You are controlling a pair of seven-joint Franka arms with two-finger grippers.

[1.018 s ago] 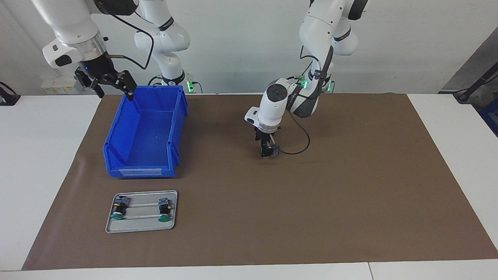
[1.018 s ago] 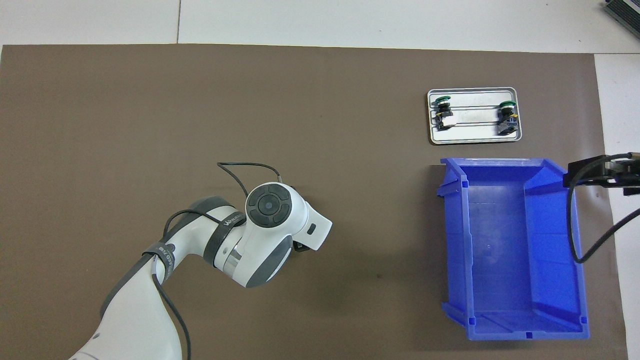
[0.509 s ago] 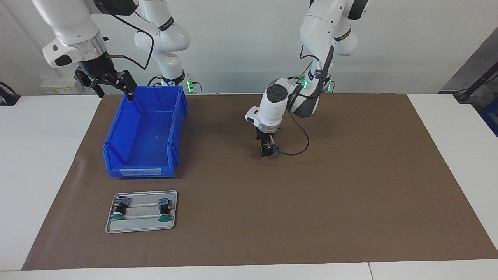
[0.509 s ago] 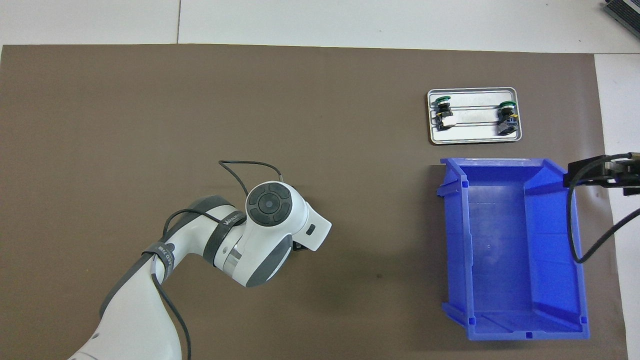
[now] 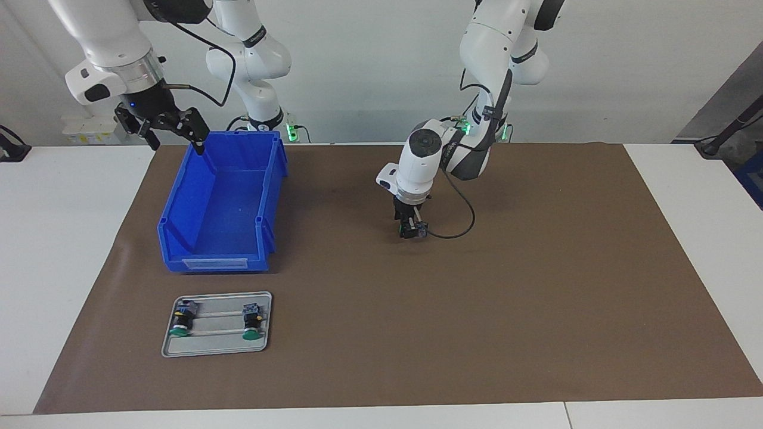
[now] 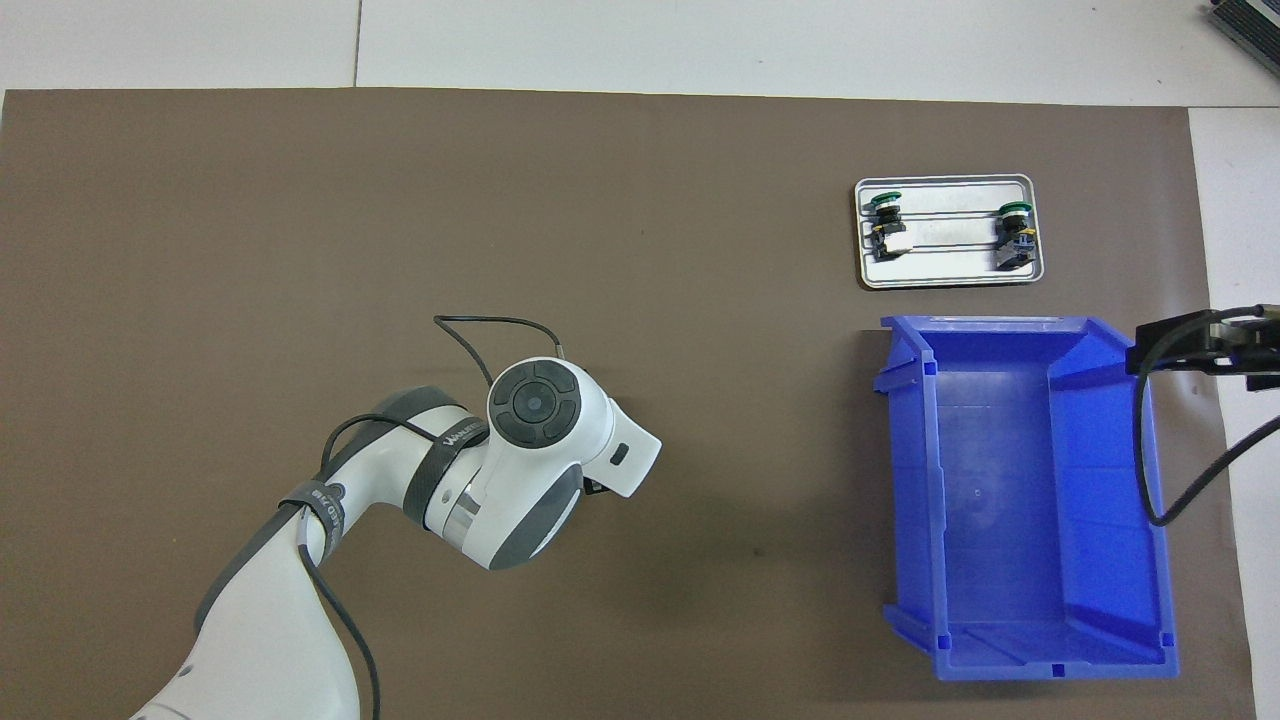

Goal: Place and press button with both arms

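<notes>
the left gripper (image 5: 411, 231), centre frame, stands low on the brown mat (image 5: 536, 286) around a small green-capped black push button (image 5: 415, 229); whether it grips cannot be told. the right gripper (image 5: 173, 128), upper left, waits with jaws wide over the blue plastic bin (image 5: 220, 238), probably ready to press.

White jointed arms (image 5: 417, 158) with silver wrist rings, black cables and seemingly black tools.

Overhead: the left arm's wrist housing hides the left gripper (image 5: 411, 229) and the button (image 5: 419, 229); the right gripper (image 6: 1215, 345) is cut off by the frame edge. Tray buttons' details are too small to resolve.
</notes>
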